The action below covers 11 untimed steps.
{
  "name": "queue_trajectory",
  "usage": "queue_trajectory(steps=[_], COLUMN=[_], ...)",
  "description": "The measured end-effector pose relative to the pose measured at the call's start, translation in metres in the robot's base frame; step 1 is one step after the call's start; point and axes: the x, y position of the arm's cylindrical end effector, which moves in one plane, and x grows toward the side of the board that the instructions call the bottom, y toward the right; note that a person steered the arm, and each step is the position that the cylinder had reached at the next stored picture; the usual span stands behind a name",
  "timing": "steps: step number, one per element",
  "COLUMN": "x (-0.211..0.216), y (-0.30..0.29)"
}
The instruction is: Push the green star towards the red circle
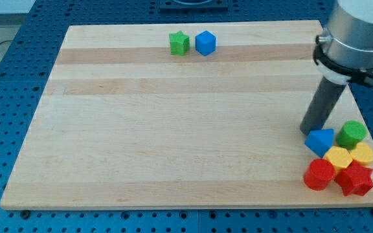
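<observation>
The green star (pixel 179 43) sits near the view's top edge of the board, just left of a blue cube (pixel 205 43). The red circle (pixel 318 174) lies at the view's bottom right in a tight cluster of blocks. My tip (pixel 310 129) rests on the board at the view's right, just above and left of the blue triangle (pixel 320 140) in that cluster, far from the green star.
The cluster also holds a green circle (pixel 351 134), a yellow hexagon (pixel 338 157), a yellow block (pixel 362 154) and a red star (pixel 355 179). The wooden board (pixel 160 129) ends close to the cluster at the view's right and bottom.
</observation>
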Motion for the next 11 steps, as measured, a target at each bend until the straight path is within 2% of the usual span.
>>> queue_trajectory(steps=[1,2,3,4,5,6,7,9,10,11], x=[0.0,-0.018,-0.064,-0.127,-0.206,-0.265,-0.265,-0.157,-0.148,-0.173], y=[0.001,-0.003,-0.021,-0.044,-0.087,-0.172,-0.225,-0.22,-0.22,-0.224])
